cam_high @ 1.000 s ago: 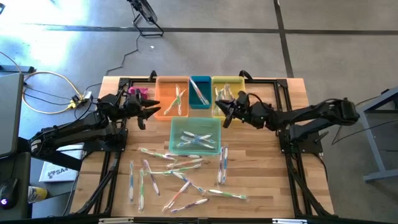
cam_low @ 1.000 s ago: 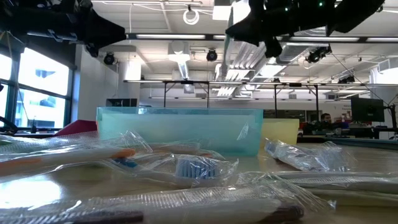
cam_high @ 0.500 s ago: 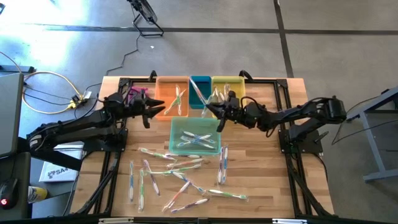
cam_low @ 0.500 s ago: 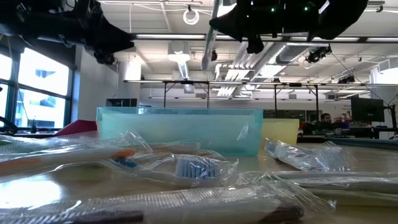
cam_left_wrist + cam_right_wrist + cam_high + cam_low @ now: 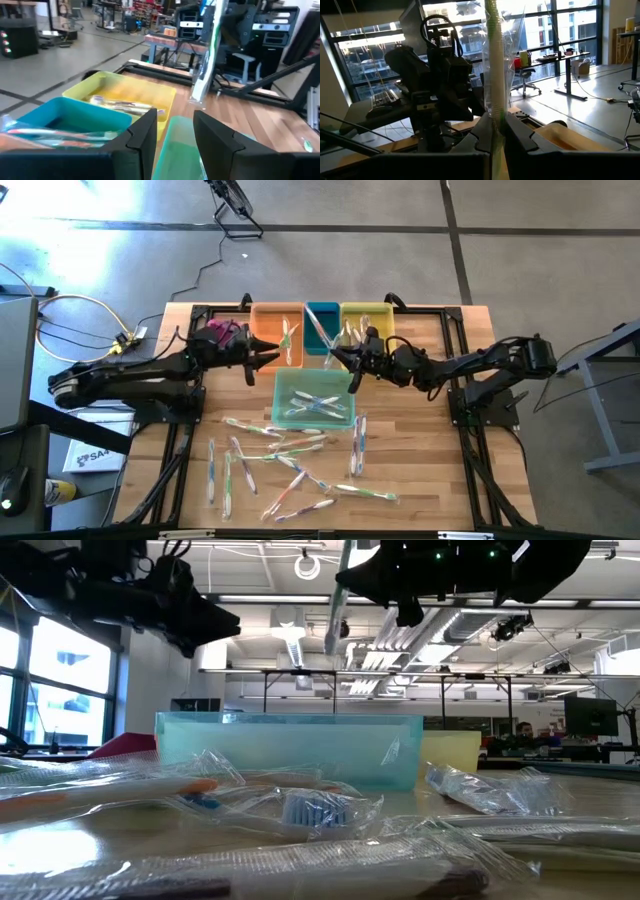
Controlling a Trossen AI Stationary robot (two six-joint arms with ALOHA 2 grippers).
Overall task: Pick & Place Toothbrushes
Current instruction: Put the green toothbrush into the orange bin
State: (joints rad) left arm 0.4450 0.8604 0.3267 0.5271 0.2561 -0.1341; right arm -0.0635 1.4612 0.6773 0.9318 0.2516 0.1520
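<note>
From above, the right tool [image 5: 352,360] is seen clamped on a wrapped toothbrush [image 5: 351,378] beside the teal bin [image 5: 321,326]; loose toothbrushes [image 5: 285,460] are strewn on the worktop [image 5: 430,470] farther off; in the left wrist view, the left tool [image 5: 172,137] is held apart.

Likely robotics lab — desks [image 5: 560,57], monitors [image 5: 590,718].

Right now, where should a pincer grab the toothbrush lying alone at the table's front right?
Probably mid-handle, from straight above. The lone toothbrush lies flat on the table, clear of its neighbours, so fingers can close across its thin width. The open left pincer is free; the right pincer holds a wrapped toothbrush.
</note>
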